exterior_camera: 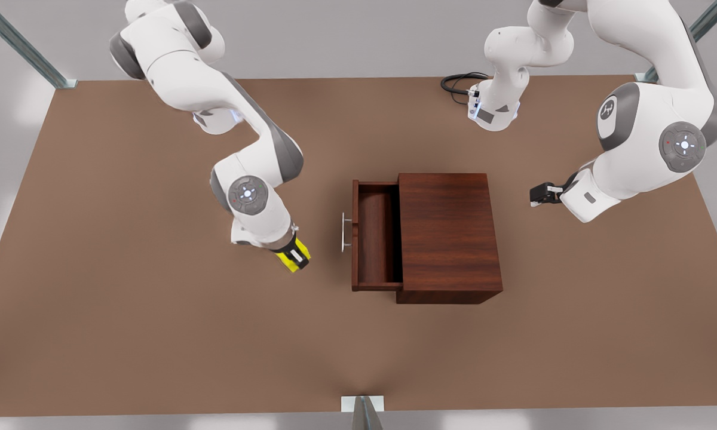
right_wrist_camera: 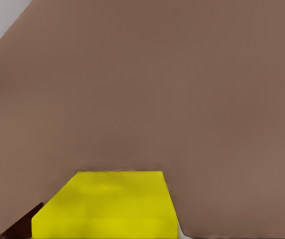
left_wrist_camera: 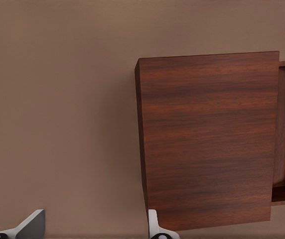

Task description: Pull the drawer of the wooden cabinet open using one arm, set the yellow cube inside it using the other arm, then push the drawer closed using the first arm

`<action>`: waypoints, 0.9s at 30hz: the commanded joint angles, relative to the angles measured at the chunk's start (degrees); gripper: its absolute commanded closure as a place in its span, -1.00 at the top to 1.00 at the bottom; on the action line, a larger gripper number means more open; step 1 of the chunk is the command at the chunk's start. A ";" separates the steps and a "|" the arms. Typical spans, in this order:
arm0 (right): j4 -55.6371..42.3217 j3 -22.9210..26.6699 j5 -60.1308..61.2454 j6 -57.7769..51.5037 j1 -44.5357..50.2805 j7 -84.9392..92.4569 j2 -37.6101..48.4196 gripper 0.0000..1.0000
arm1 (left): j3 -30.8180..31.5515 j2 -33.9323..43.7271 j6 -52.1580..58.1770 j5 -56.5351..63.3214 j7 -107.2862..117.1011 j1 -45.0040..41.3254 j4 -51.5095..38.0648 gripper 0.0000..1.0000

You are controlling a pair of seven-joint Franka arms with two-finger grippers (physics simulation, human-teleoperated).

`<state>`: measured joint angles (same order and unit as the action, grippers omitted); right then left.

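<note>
The wooden cabinet [exterior_camera: 448,233] stands mid-table with its drawer [exterior_camera: 373,236] pulled out toward the front view's left. The drawer's silver handle [exterior_camera: 346,232] faces that way and its inside is bare. My right gripper [exterior_camera: 293,258] is to the front view's left of the handle, shut on the yellow cube [exterior_camera: 285,259]. The right wrist view has the cube [right_wrist_camera: 107,204] close up. My left gripper [exterior_camera: 536,195] waits at the front view's right of the cabinet, behind its closed back. In the left wrist view the cabinet [left_wrist_camera: 207,139] lies beyond the open left gripper [left_wrist_camera: 95,231], whose fingers [left_wrist_camera: 33,225] stand wide apart.
A brown table [exterior_camera: 155,328] carries everything. A black cable [exterior_camera: 460,80] lies at the far edge by an arm base. Metal frame posts [exterior_camera: 30,54] stand at the far corners, and a bracket [exterior_camera: 362,404] sits at the near edge.
</note>
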<state>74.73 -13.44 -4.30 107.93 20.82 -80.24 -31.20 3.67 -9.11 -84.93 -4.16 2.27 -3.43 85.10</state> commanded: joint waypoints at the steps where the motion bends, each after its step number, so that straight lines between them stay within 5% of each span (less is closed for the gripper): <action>1: -2.22 -0.01 -0.18 -7.47 2.91 -26.19 -0.88 0.17 | 0.02 0.06 0.03 0.03 -0.07 0.00 -0.03 1.00; 10: -11.80 -0.18 -0.18 -2.28 12.67 -57.75 -7.56 0.19 | 0.02 0.06 0.03 0.03 -0.07 0.00 -0.03 1.00; 27: -17.95 4.30 -0.62 1.85 19.96 -64.69 -15.47 0.21 | 0.37 0.06 0.03 0.29 0.19 -0.69 -0.55 1.00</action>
<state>57.30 -9.45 -5.20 109.79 40.42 -126.57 -46.37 3.89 -9.12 -84.95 -3.98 2.26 -3.59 84.78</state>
